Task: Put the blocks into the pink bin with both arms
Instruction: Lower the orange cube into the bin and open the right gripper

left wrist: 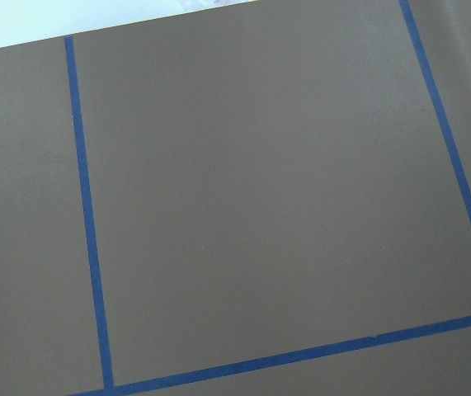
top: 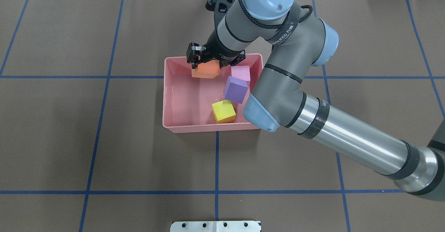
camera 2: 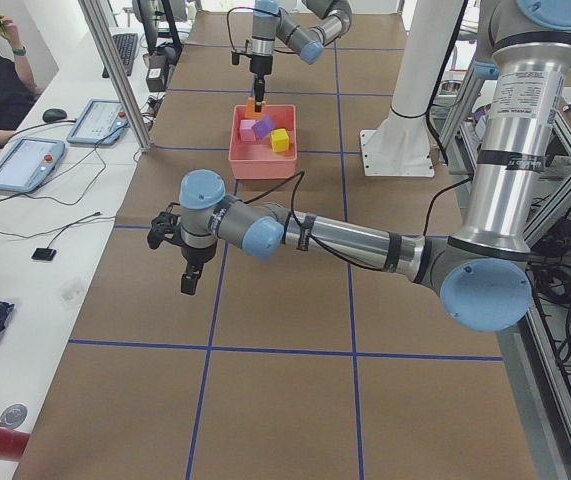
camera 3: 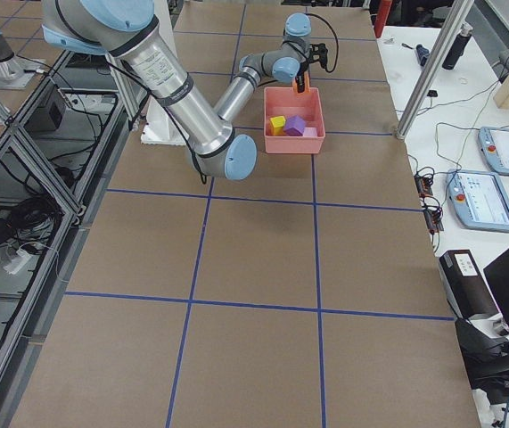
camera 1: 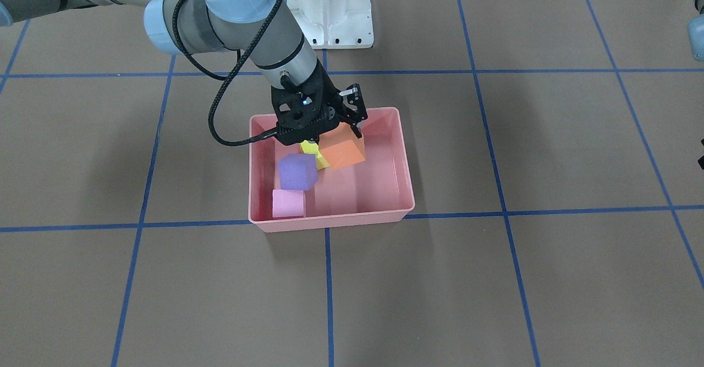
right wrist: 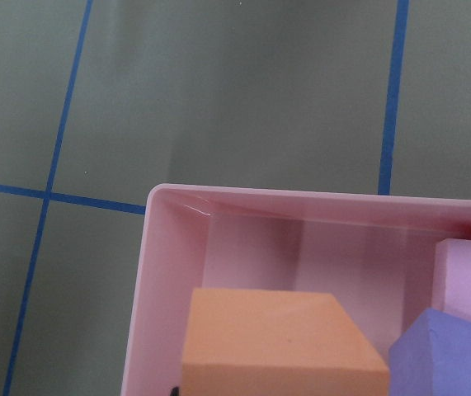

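The pink bin (camera 1: 330, 221) sits at the table's middle and also shows in the overhead view (top: 208, 129). Inside it lie the yellow block (top: 223, 111), the light pink block (top: 240, 73) and the purple block (top: 235, 89), which is tilted against its neighbours. My right gripper (camera 1: 335, 136) is over the bin's far-left corner as the overhead view shows it. It is opening around the orange block (camera 1: 344, 153), just above the bin floor; the block fills the bottom of the right wrist view (right wrist: 276, 342). My left gripper (camera 2: 187, 275) hangs over bare table well away from the bin; I cannot tell whether it is open.
The white pedestal base (camera 1: 330, 9) stands behind the bin on the robot's side. Blue tape lines (top: 216, 155) cross the brown table. Operator desks with tablets (camera 2: 25, 160) run along the far edge. The left wrist view shows only table and tape.
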You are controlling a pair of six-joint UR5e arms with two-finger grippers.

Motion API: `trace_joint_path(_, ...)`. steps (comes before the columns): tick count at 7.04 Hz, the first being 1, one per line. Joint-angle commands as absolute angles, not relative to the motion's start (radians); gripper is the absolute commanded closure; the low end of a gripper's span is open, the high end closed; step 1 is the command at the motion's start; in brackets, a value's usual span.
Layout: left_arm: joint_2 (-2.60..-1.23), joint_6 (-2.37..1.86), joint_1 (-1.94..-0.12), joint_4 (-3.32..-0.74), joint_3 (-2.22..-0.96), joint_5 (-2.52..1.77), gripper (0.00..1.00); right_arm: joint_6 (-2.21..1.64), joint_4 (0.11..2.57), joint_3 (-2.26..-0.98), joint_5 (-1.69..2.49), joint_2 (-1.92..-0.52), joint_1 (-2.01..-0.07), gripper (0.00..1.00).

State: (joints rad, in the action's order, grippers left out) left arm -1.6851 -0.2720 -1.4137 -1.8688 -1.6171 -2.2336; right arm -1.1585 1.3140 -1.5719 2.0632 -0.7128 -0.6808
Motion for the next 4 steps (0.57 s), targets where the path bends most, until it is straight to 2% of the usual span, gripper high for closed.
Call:
trace_joint_path(1, -1.645, -0.272, -1.417, -1.922, -1.605, -2.224, 0.00, -1.189, 1.315, -1.586, 2.075, -0.692, -0.680, 0.00)
trace_joint_path(4, -1.629, -0.270, -1.419, -1.922, -1.614, -2.226, 0.00, -1.193, 1.305, -1.765, 2.077, -0.760, -0.690, 0.00)
